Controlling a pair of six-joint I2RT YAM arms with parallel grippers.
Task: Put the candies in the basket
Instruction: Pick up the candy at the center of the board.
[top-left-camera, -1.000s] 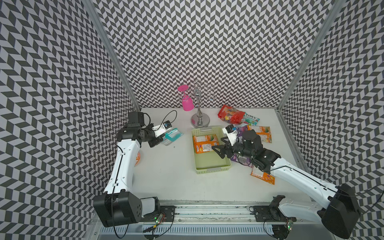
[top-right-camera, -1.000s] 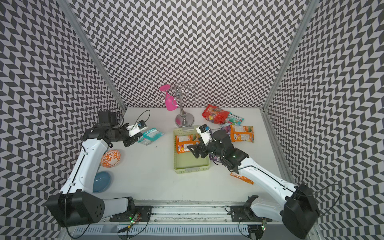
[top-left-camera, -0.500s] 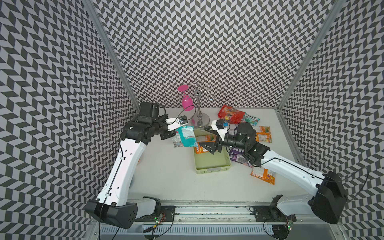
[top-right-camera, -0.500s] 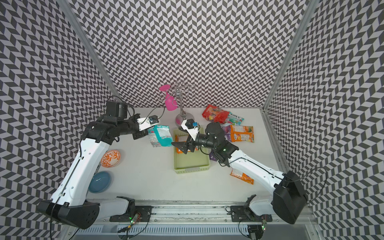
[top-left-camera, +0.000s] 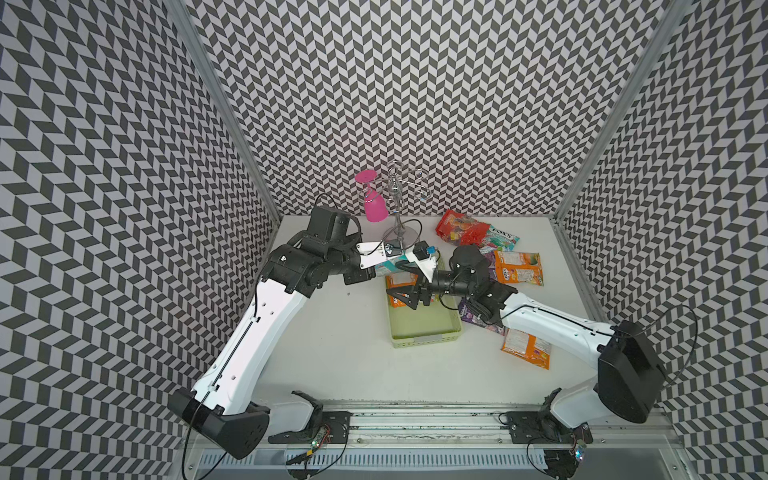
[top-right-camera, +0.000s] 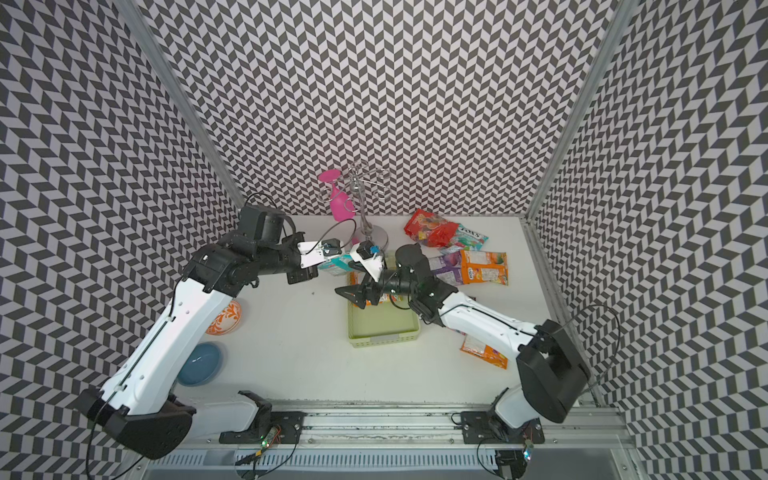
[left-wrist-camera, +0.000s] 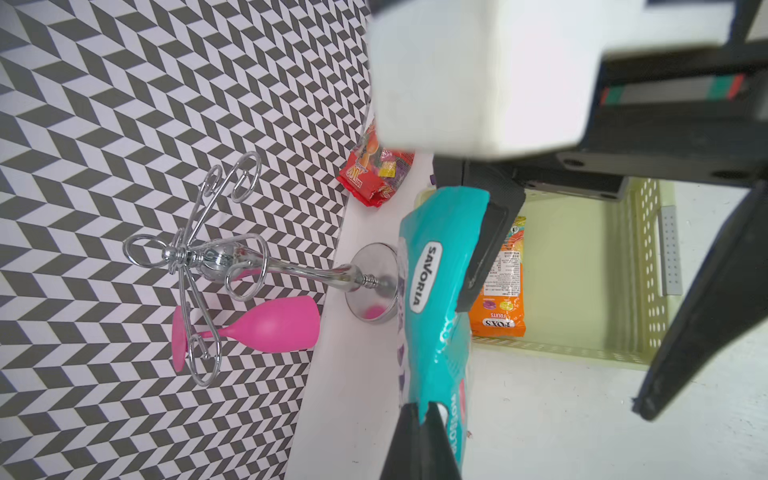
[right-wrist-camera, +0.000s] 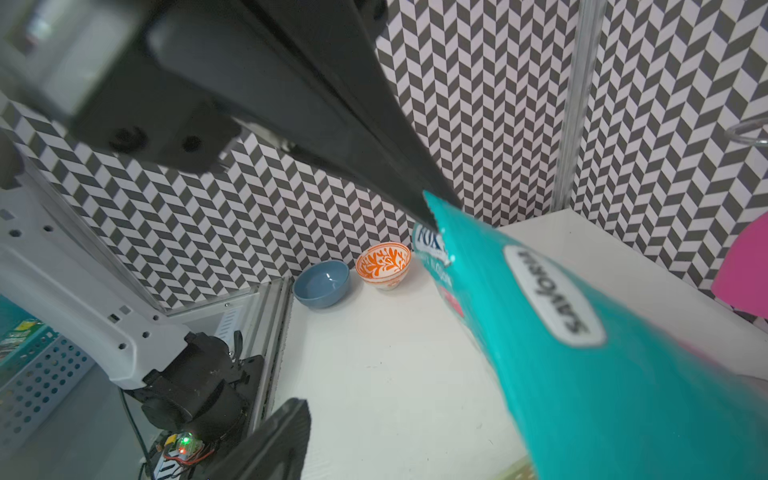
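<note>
My left gripper (left-wrist-camera: 424, 411) is shut on the edge of a teal candy bag (top-left-camera: 390, 264) lettered SAVORIA, held in the air at the far left corner of the pale-green basket (top-left-camera: 424, 340). An orange FOX'S bag (left-wrist-camera: 498, 299) lies inside the basket. Over the basket's far half my right gripper (top-left-camera: 405, 297) stands open and points at the teal bag (left-wrist-camera: 436, 270); one of its fingers (left-wrist-camera: 490, 249) overlaps that bag's side. On the table to the right lie a red bag (top-left-camera: 461, 226), a teal bag (top-left-camera: 500, 239), orange bags (top-left-camera: 517, 268) and another orange bag (top-left-camera: 525, 347).
A chrome glass rack (top-left-camera: 399, 199) with a pink glass (top-left-camera: 374, 205) hanging from it stands just behind the basket. An orange-and-white bowl (top-right-camera: 226, 318) and a blue bowl (top-right-camera: 199, 363) sit at the table's left edge beside my left arm.
My left arm has carried the teal bag from the left side of the table rightward to the basket's corner. My right gripper has swung left over the basket to meet it.
</note>
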